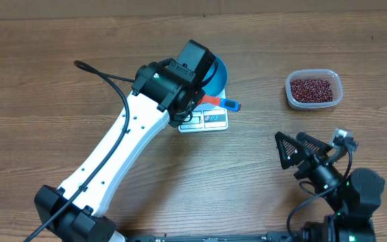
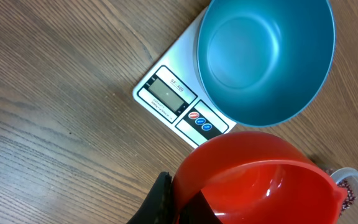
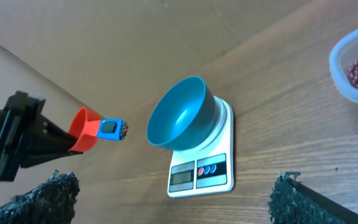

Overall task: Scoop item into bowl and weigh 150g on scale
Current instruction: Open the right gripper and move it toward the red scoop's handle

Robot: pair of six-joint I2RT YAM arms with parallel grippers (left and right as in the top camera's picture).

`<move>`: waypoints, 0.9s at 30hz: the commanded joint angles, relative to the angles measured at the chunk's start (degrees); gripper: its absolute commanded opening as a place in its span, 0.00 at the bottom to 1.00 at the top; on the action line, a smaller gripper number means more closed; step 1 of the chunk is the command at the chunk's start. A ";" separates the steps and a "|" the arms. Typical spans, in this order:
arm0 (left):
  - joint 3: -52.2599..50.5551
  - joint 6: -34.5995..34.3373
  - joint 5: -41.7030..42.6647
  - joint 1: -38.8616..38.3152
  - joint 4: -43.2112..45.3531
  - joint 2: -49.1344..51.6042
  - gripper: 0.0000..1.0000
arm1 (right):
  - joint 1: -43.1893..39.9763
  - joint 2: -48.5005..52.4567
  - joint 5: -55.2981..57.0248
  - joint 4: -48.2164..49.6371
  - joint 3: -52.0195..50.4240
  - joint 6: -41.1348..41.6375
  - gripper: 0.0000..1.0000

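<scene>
**Bean Handling: Scoop Empty, Bowl Empty on Scale**

1. Left side. The left gripper is clamped tight on the red scoop, which hangs just beside the bowl. The scoop cup looks empty. It is rigid plastic and light, so a firm pinch should carry it without slip.

2. Centre. The bowl sits on the scale, overhanging the platform and leaving the display and buttons uncovered. No beans show inside it. Bowl and scale are both light and smooth, so a bump from the scoop could shift them on the table.

3. Right of centre. The beans lie in a clear tub, well apart from the scale. They are a loose, dry, hard mass that will likely flow and roll. Take them from below with the scoop, not by pinching. Keep the loaded scoop level, since a tilt would likely spill them.

4. Right side. The right gripper moves in the air near the tub with its jaws spread wide, holding nothing.
</scene>
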 commanded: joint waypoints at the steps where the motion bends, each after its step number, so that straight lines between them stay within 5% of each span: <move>1: 1.09 -0.79 -1.60 -0.28 -0.04 -0.74 0.04 | 0.22 6.43 -3.85 -0.55 4.72 -0.24 1.00; 19: 1.09 -0.79 -1.62 -0.28 -0.02 -0.74 0.04 | 0.22 14.67 -19.19 9.86 7.06 0.31 1.00; 27: 1.09 -0.79 -1.62 -0.26 -0.02 -0.74 0.04 | 0.22 14.67 -19.12 9.88 7.06 15.82 1.00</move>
